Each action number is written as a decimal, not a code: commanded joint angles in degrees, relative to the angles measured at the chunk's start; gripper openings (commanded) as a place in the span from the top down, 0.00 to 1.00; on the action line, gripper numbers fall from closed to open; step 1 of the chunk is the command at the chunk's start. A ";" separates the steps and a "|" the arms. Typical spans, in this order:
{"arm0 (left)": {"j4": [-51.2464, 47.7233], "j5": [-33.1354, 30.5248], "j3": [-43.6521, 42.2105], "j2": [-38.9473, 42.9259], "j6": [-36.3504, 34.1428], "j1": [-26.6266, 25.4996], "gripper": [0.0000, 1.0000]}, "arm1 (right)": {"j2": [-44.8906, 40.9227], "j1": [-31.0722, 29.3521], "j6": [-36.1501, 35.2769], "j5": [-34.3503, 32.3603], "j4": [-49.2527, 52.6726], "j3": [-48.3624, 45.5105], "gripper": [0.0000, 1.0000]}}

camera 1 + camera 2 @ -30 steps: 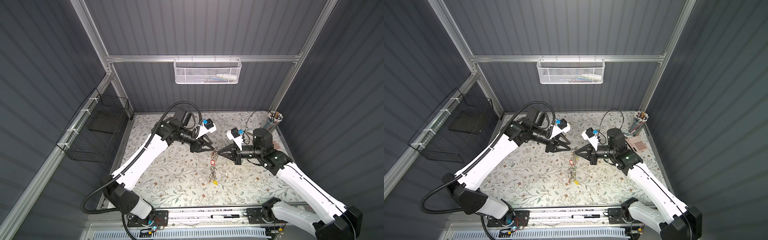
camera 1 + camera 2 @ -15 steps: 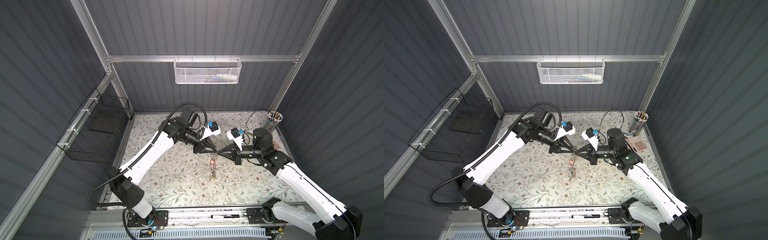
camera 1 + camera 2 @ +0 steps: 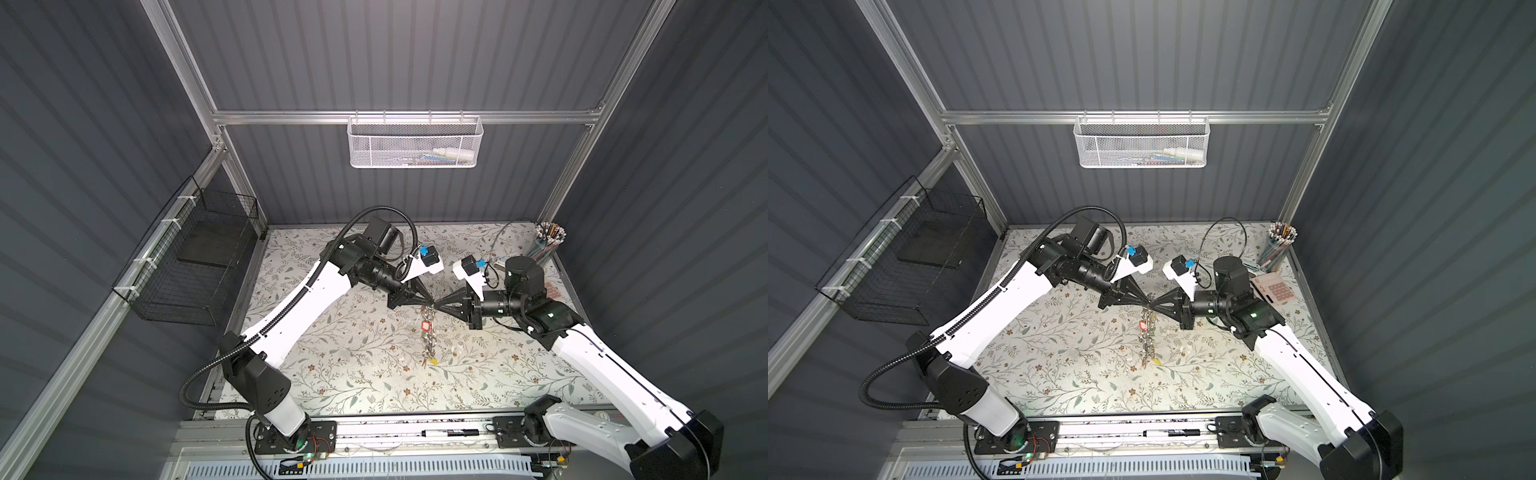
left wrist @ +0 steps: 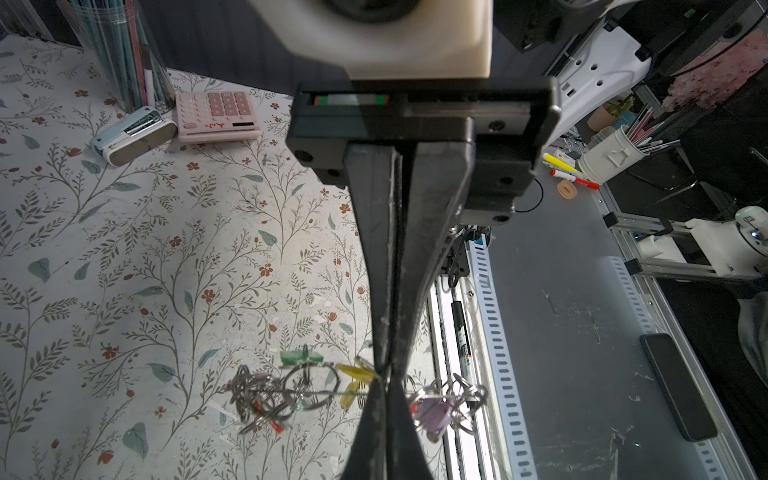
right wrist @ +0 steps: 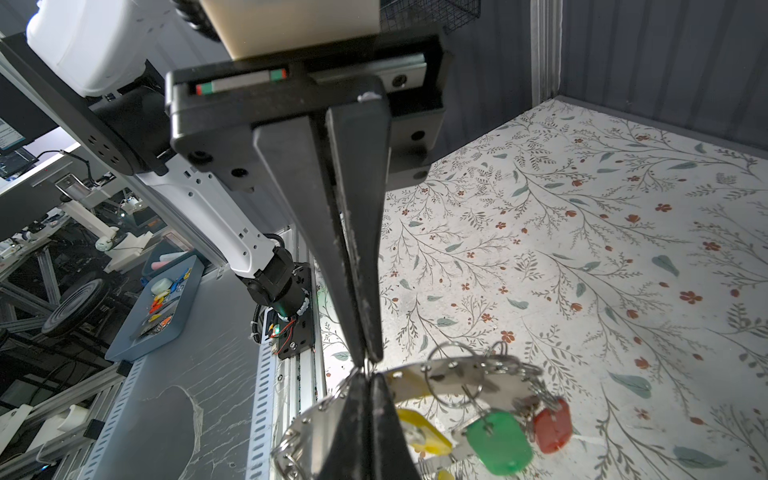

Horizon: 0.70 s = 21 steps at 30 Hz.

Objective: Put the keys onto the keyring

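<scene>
Left gripper (image 3: 430, 301) and right gripper (image 3: 439, 304) are clamping shut on the dangling keyring (image 5: 449, 370); opposing tugs could be loosening either grip, dropping keys (image 5: 498, 440).

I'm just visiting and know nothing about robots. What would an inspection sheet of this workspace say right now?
Surface: floral-patterned table mat, lying flat.
Job's things: flat grey metal keyring hoop hanging at the grippers, with small silver split rings and small silver keys tagged green, red, yellow and purple.
Clutter: pink calculator, clear cup of pencils, small white box-shaped device, black marker on the front rail.
Grippers: right gripper shut on the hoop's rim; left gripper shut, tip to tip with it; what it pinches is unclear.
Cables: black ribbed hose on the left arm; thin black wire above the right.
Surroundings: white mesh basket, black wire basket, dark ribbed walls.
</scene>
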<state>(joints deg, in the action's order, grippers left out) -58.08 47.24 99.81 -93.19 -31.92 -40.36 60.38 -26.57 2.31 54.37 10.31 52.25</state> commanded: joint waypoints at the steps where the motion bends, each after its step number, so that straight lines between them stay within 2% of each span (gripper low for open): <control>1: -0.43 2.02 0.50 0.57 -0.47 -0.11 1.00 | -0.17 -0.24 -0.29 1.43 -2.48 1.78 1.00; 3: 2.88 2.29 -0.91 2.06 0.92 -0.16 1.00 | -0.38 -0.17 0.14 1.07 -2.53 1.96 1.00; 4: 4.94 2.06 -2.11 3.19 1.95 -0.16 1.00 | -0.66 -0.14 0.64 0.19 -2.66 1.98 0.90; 7: 13.32 1.99 -6.91 7.51 6.68 -0.15 1.00 | -2.65 0.66 2.45 -2.46 -3.46 1.74 0.74; 8: 17.46 1.88 -9.41 9.07 9.11 -0.16 1.00 | -3.67 1.26 3.51 -4.51 -4.07 1.21 0.71; 12: 31.82 1.76 -17.96 14.63 17.65 -0.16 1.00 | -7.28 3.80 9.11 -3.98 -8.31 -1.82 0.67; 16: 52.18 1.54 -30.76 20.75 28.71 -0.16 1.00 | -8.98 3.80 9.43 -4.14 -8.24 -4.50 0.64; 21: 70.93 -1.23 -40.15 24.42 39.72 -0.16 1.00 | -8.36 2.95 10.26 -2.52 -7.98 -5.20 0.67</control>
<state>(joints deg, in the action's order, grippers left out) -5.85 46.52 62.04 -70.59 -2.20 -40.36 51.83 -23.05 11.25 51.00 3.22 47.83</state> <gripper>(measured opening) 0.050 0.333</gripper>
